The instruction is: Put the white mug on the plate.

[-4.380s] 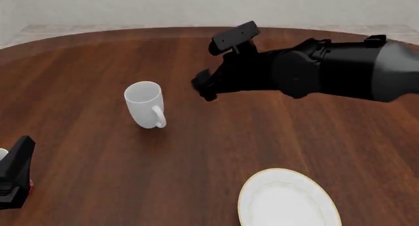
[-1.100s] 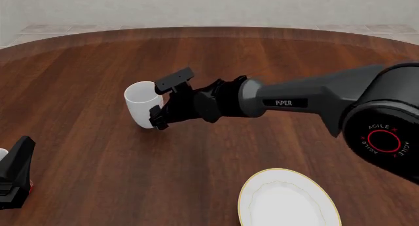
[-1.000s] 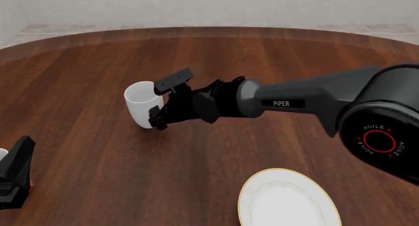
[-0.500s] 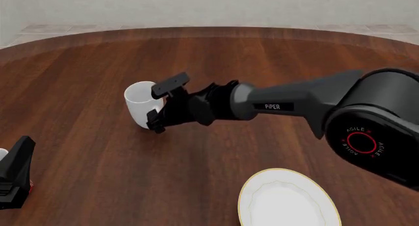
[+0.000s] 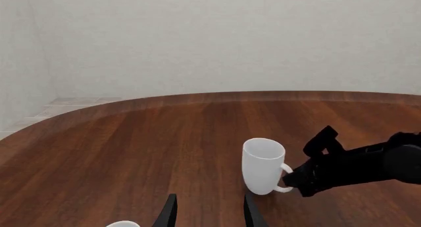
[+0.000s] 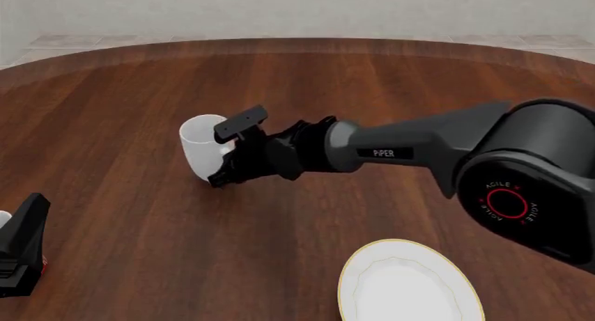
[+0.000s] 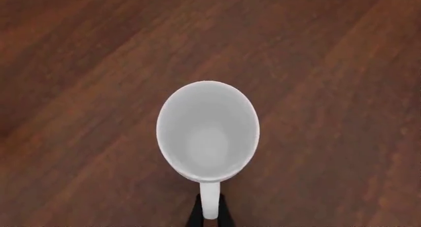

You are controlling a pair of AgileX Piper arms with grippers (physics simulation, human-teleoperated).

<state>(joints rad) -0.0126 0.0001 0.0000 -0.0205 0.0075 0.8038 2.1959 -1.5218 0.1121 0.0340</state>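
Observation:
The white mug stands upright on the brown table, left of centre, its handle turned toward the right arm. My right gripper is low at that handle. In the right wrist view its fingertips sit tight on either side of the mug handle, so it is shut on it. The plate, plain white, lies at the near edge, right of centre, with nothing on it. My left gripper is open and holds nothing, well short of the mug; it rests at the near left corner.
The round wooden table stretches far behind the mug to a pale wall. A small white object lies right by my left gripper at the near left edge. The right arm spans the table between mug and plate.
The right arm came down from the far right to the mug's handle, then edged left over the last second. The mug shifted very slightly. The left arm stayed still.

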